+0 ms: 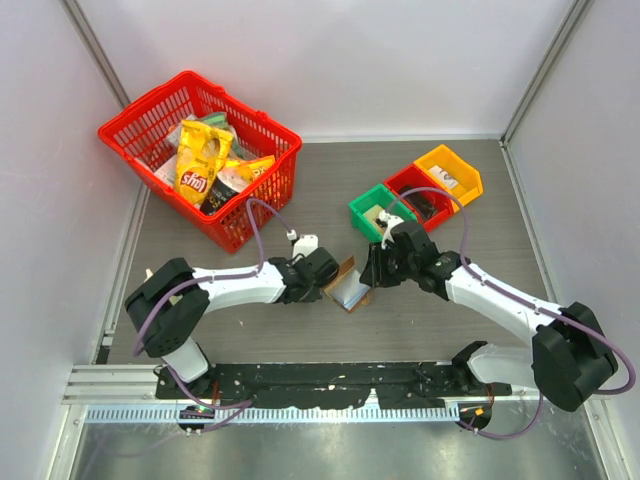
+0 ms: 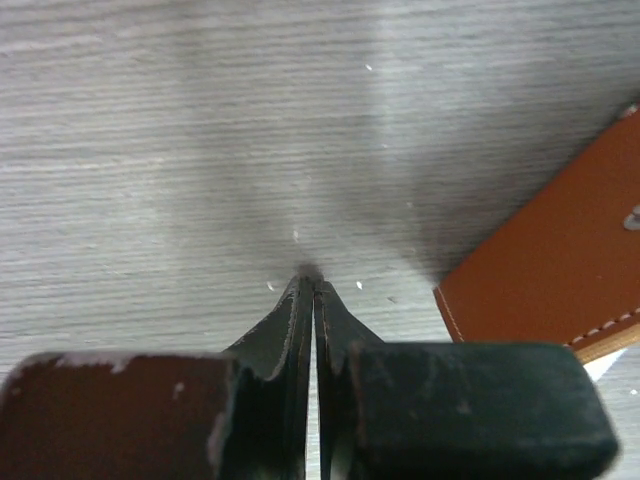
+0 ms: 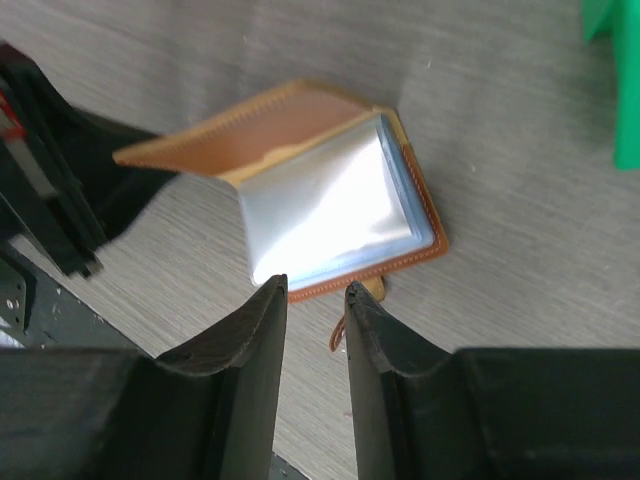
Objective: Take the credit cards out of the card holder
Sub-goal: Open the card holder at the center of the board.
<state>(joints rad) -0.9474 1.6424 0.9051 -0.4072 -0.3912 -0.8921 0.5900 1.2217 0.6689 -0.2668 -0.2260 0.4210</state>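
Right gripper (image 3: 313, 292), jaws narrowly apart, is hovering just short of the card holder (image 3: 330, 190), which is lying open on the tabletop (image 3: 530, 260) directly ahead, pale inner face toward it. Left gripper (image 2: 308, 285), pressed shut, is sitting beside the raised brown flap; cards indiscernible.

Red basket (image 1: 268, 192) holds snack bags (image 1: 200, 160); 3 bins (image 1: 412, 184).

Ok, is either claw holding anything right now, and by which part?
Nothing is held. The left claw is shut empty beside the card holder; the right claw hangs open at its edge.
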